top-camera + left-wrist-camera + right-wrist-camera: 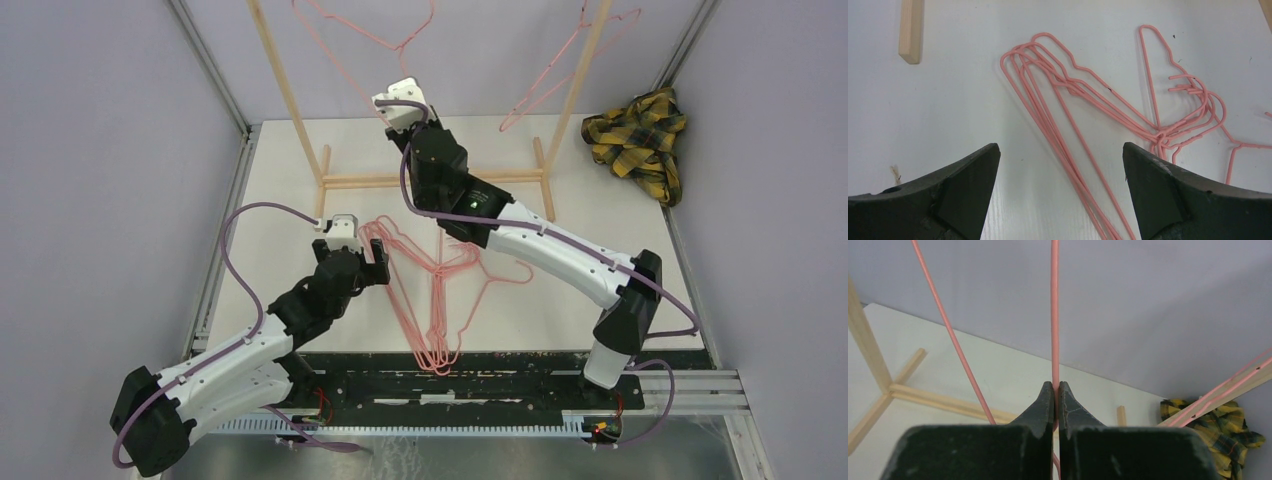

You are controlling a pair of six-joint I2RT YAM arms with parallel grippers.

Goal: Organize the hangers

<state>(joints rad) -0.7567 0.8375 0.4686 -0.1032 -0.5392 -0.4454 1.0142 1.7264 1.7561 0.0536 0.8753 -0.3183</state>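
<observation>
Entries run left to right, each placed against the wooden rack (300, 120).

1. Left end effector (1060, 155): in front of the rack's left foot, low over the white tabletop (600, 200). Its jaws are spread wide and I see nothing between them.
2. Pile of hangers (438, 345): pink wire, lying flat in front of the rack, between its two feet and nearer the arm bases. They overlap in a tangle, hooks bunched together. One corner of the pile sits just beyond the left fingertips.
3. Right end effector (1055, 390): raised inside the rack frame, nearer the left post. Its fingers are pressed together on the wire of a single hanger (1054, 315), which is held up off the tabletop.
4. Hung hanger (545, 82): tilted, at the rack's right post.
5. Plaid cloth (640, 130): yellow-black, crumpled, right of the rack.
</observation>
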